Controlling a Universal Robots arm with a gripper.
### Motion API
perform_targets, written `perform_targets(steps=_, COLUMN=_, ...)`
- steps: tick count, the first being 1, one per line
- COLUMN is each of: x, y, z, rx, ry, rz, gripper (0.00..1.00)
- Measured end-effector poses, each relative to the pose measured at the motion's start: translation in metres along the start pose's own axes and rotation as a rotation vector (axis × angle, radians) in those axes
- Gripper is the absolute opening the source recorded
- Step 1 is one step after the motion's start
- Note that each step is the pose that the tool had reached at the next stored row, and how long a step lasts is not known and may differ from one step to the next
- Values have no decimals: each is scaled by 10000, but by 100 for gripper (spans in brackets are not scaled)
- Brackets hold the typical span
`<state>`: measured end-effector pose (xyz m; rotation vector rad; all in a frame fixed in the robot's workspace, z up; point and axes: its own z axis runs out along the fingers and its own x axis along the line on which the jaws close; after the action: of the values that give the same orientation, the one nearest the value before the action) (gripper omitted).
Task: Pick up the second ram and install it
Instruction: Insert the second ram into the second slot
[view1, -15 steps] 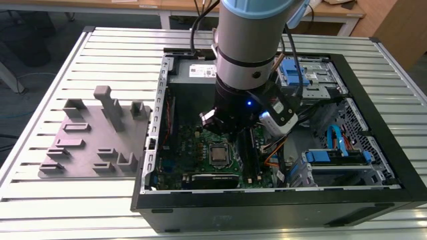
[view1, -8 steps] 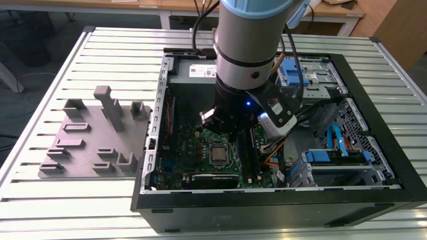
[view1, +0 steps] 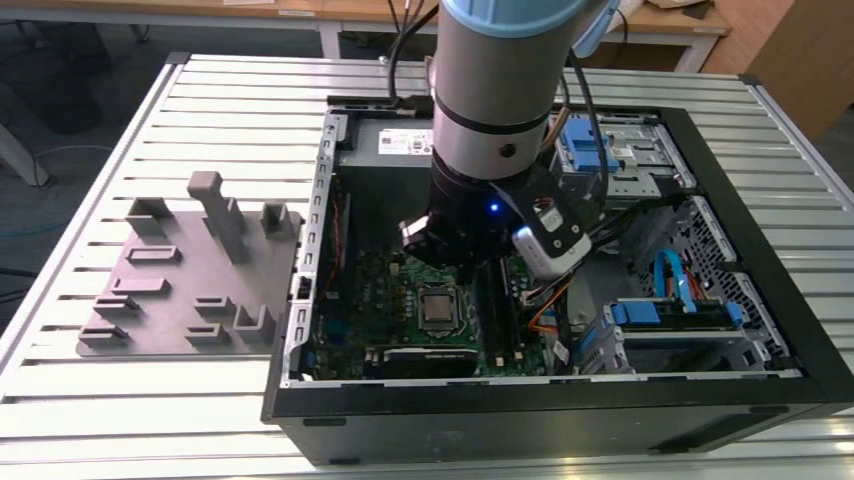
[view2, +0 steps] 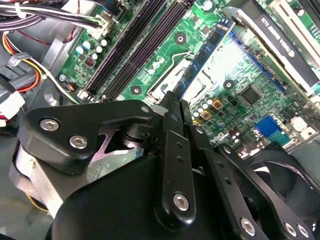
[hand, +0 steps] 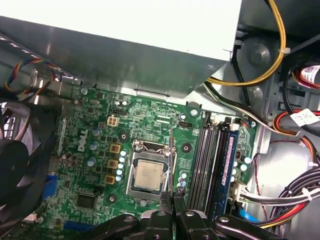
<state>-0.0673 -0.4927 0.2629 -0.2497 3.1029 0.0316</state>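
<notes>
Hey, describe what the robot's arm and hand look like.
The arm is a thick silver-grey cylinder with a light blue joint cover. It ends in a black section with a small blue light. Black cables run down beside it. The hand is black, built of flat linkage bars with silver screw heads, and narrows to a thin tip.

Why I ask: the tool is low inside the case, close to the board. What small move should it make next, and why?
Probably a short straight lift. The tool is shut on a memory stick, and it hangs by the CPU, beside the memory slots rather than above them, so rising clears the motherboard safely.
</notes>
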Motion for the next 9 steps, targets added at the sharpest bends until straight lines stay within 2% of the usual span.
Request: perform_targets(steps=9, x=0, y=0, z=1, rx=16, ry=-9, rz=528, gripper=11)
